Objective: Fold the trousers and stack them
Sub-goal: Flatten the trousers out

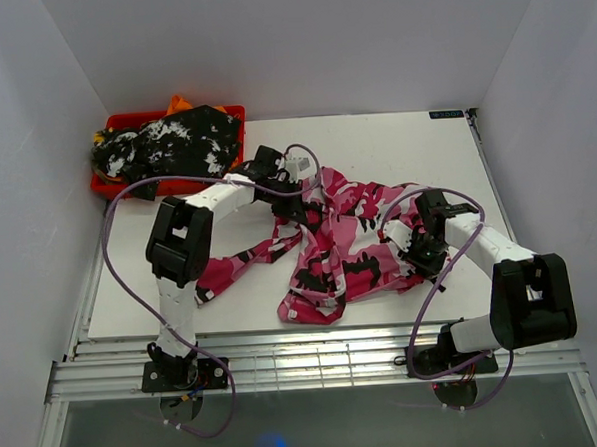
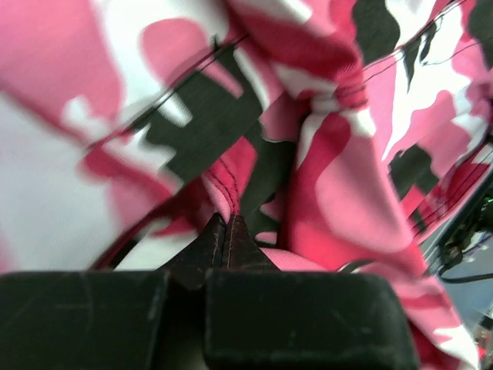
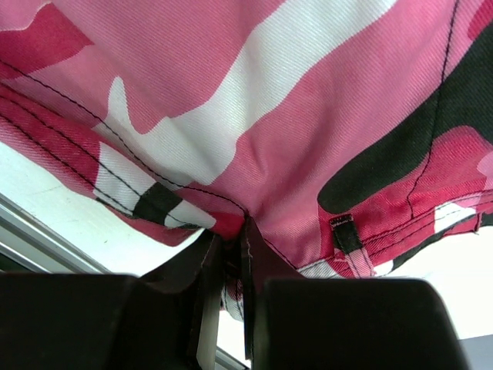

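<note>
The pink camouflage trousers point(image 1: 345, 251) lie in a rumpled heap on the white table point(image 1: 395, 148), about the middle of it and between the two arms, with one leg trailing off to the left towards the left arm's upright link. The left arm point(image 1: 232, 195) reaches in over the top left of the heap, and in its wrist view the left fingers point(image 2: 208, 247) are pressed together on a raised fold of the pink cloth, a stitched seam caught right at their tips. The right arm point(image 1: 480, 242) comes in from the right side of the heap, and its right fingers point(image 3: 204, 262) are likewise closed on the cloth, pinching an edge where a black-stitched seam runs, so that the fabric spreads out above them like a tent with the table showing pale beneath. At the far left corner sits a red bin point(image 1: 116, 185), touching the wall, with a black-and-white mottled garment point(image 1: 179, 145) piled over its rim and something orange point(image 1: 179, 103) poking out behind.
</note>
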Available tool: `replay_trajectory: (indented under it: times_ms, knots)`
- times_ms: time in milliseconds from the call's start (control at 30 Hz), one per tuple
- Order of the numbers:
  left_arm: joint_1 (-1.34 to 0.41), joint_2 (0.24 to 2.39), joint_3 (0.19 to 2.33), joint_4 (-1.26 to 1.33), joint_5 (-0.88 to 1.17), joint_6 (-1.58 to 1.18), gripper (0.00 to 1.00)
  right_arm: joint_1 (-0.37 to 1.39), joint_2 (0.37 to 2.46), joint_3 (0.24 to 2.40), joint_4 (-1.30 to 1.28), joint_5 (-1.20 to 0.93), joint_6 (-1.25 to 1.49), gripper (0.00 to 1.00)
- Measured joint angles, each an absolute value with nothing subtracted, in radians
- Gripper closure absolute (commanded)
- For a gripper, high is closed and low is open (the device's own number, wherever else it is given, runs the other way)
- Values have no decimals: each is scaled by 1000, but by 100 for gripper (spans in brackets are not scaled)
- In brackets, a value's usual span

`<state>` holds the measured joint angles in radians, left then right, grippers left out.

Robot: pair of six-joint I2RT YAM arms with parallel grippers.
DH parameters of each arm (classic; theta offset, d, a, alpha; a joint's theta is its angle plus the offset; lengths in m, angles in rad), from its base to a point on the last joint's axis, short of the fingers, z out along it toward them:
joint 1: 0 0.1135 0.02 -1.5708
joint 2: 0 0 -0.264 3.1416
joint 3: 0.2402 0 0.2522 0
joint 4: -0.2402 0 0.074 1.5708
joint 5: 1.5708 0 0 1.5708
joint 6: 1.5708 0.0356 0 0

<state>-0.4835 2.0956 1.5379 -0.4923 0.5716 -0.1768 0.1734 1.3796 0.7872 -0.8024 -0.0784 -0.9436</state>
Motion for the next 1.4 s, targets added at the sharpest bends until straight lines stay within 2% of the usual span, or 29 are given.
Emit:
replay_trajectory:
  times_ms: [133, 433, 567, 733, 967, 1167, 1300, 1333, 1367, 1400]
  knots:
    - [-434, 2006, 1531, -613, 550, -65, 100, 149, 1378, 787, -802, -78, -950, 92]
    - [-304, 1607, 1432, -916, 424, 265, 100, 89, 1363, 787, -803, -54, -972, 92]
    - [-216, 1502, 1377, -1069, 379, 397, 100, 57, 1346, 775, -802, -44, -983, 92]
    - [-85, 1435, 1304, -1239, 336, 595, 100, 22, 1335, 766, -806, -14, -1003, 92]
    - [-30, 1346, 1172, -1335, 203, 755, 100, -36, 1335, 766, -811, 17, -1027, 92]
    - [148, 1409, 1125, -1284, 65, 765, 100, -114, 1335, 767, -814, 30, -1072, 92]
    - [197, 1413, 1046, -1226, 33, 785, 100, -149, 1340, 767, -819, 4, -1099, 92]
    - [197, 1412, 1026, -1221, 32, 793, 97, -155, 1344, 768, -821, -1, -1105, 92]
    - [197, 1412, 1008, -1217, 34, 802, 85, -160, 1349, 769, -822, -4, -1109, 92]
    - [197, 1412, 997, -1218, 35, 814, 62, -164, 1353, 769, -822, -7, -1112, 92]
